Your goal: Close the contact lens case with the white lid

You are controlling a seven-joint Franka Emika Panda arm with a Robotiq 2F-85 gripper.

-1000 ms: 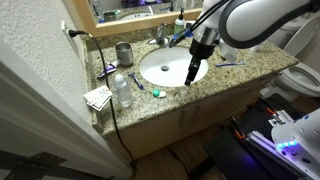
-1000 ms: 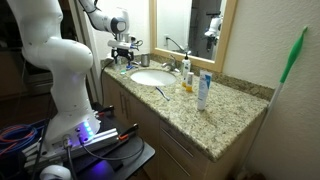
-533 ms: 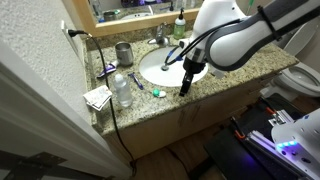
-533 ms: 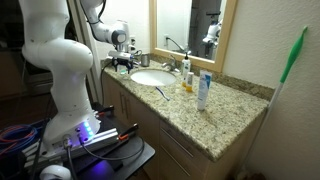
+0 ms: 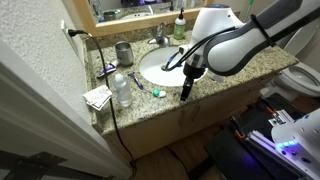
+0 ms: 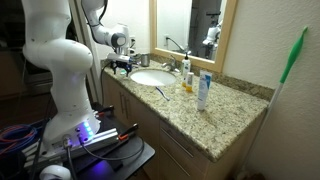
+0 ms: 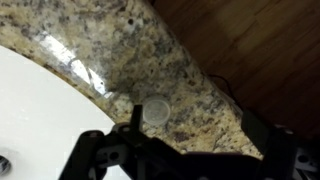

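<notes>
White lid point(image 7: 156, 112), round, on speckled granite point(image 7: 115, 45)

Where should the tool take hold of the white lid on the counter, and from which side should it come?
Grip the white lid by its round edge, at two opposite points, coming straight down from above. It lies flat and low on the granite counter, so only the edge offers a hold. The open tool probably needs centring over it first.

the white lid point(image 7: 155, 112) is lying flat on granite point(image 7: 90, 40), contact lens case point(image 5: 157, 93) is sitting at the sink's point(image 5: 160, 65) 7 o'clock
</notes>
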